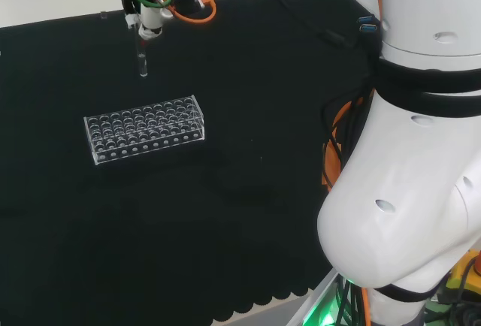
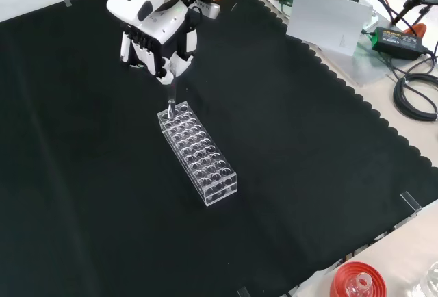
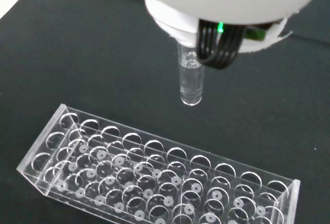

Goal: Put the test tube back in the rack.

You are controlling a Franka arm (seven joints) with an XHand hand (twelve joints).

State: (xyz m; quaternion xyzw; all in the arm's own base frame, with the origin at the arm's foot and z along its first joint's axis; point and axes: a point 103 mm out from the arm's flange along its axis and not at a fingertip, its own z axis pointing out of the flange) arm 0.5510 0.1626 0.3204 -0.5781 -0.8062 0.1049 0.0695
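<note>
A clear test tube (image 1: 142, 61) hangs upright from the hand (image 1: 152, 12), whose fingers are curled round its top end. The clear plastic rack (image 1: 144, 128), with several rows of holes, lies on the black cloth, nearer the camera than the tube in the head view. In the front view the hand (image 2: 159, 35) holds the tube (image 2: 171, 102) with its lower tip just above the far end of the rack (image 2: 199, 154). In the wrist view the tube (image 3: 190, 81) hangs below the hand (image 3: 227, 2), above the cloth just beyond the rack (image 3: 154, 178). No tube stands in any of the rack's holes.
The arm's white links (image 1: 409, 183) stand at the head view's right, with orange cables (image 1: 197, 12) behind the hand. In the front view a red ribbed stand (image 2: 354, 282) sits at the lower right off the cloth, a grey board (image 2: 328, 20) and cables (image 2: 416, 95) lie past the scalloped edge.
</note>
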